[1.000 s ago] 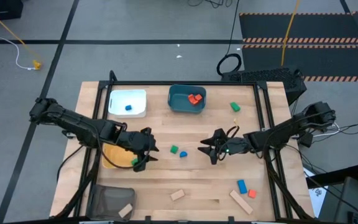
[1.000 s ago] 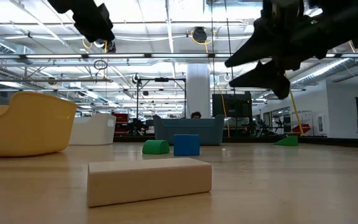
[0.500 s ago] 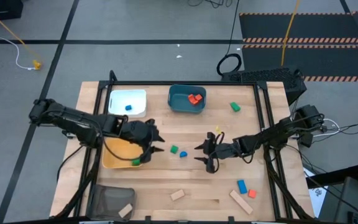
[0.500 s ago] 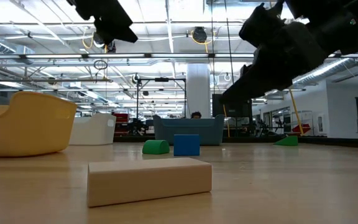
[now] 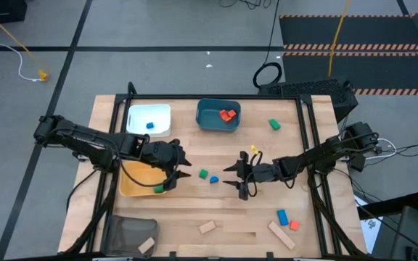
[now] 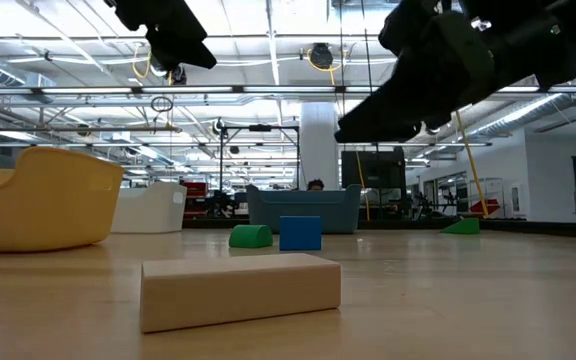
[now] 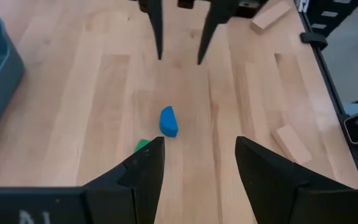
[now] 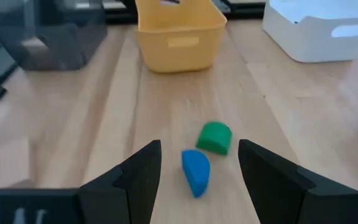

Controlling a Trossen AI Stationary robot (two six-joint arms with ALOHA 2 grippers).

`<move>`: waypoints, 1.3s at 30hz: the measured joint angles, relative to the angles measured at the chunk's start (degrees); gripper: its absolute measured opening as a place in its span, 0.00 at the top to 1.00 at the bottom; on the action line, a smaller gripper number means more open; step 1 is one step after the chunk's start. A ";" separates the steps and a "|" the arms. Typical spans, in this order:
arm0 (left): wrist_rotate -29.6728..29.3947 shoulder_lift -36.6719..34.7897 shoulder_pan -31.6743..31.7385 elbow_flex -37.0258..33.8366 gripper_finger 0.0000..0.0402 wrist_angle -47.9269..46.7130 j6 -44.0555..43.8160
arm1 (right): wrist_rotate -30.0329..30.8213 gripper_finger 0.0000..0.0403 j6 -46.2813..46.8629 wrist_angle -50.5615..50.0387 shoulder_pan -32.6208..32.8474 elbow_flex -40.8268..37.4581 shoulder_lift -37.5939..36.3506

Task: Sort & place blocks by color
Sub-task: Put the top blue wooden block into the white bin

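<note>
A green block [image 5: 203,174] and a blue block [image 5: 214,179] lie side by side on the table's middle, flat on the wood. My left gripper [image 5: 179,168] hovers open just to their left, over the right rim of the yellow tray [image 5: 133,183]. My right gripper [image 5: 232,176] hovers open just to their right, above the table in the low view [image 6: 368,118]. Both point at the pair: the blue block [image 8: 196,172] and the green block [image 8: 215,137] show ahead of the right fingers, and the blue block [image 7: 168,121] ahead of the left. Neither gripper holds anything.
White tray [image 5: 149,119] holds a blue block, teal tray [image 5: 207,119] holds red blocks [image 5: 228,114], and the yellow tray holds a green one [image 5: 157,188]. A green block [image 5: 273,124] lies far right. Blue, orange and tan blocks [image 5: 281,233] lie near right. Mesh container [image 5: 125,233] stands near left.
My right gripper has moved toward the table's left, closer to the green and blue blocks, sinking a little and rolling about its own axis. My left gripper has swung slightly toward the far edge and the blocks, then held still. The blocks have stayed put.
</note>
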 joint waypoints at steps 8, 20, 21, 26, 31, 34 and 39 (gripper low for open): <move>-0.04 0.00 -0.68 0.00 0.51 0.00 1.04 | -4.23 0.48 -2.92 -1.16 -1.85 -0.02 1.34; -2.01 0.00 -0.68 0.00 0.51 0.10 -0.68 | -5.74 0.42 -9.99 3.33 -4.95 -0.06 8.14; -2.16 0.00 -0.68 0.00 0.51 0.09 -0.98 | -6.94 0.42 -10.34 4.41 -5.31 -0.06 8.73; -2.18 0.00 -0.68 0.00 0.51 0.07 -1.63 | -11.96 0.42 -10.51 8.66 -7.16 -0.07 11.64; -2.18 0.00 -0.68 0.00 0.51 -0.05 -1.65 | -15.58 0.42 -9.05 15.41 -8.35 -0.07 15.36; -2.18 0.00 -0.68 0.00 0.51 -0.87 -1.67 | -16.60 0.42 -9.07 17.36 -8.48 -0.07 16.85; -2.19 0.00 -0.68 0.00 0.51 -1.38 -1.60 | -16.59 0.42 -9.00 17.83 -8.44 -0.07 18.37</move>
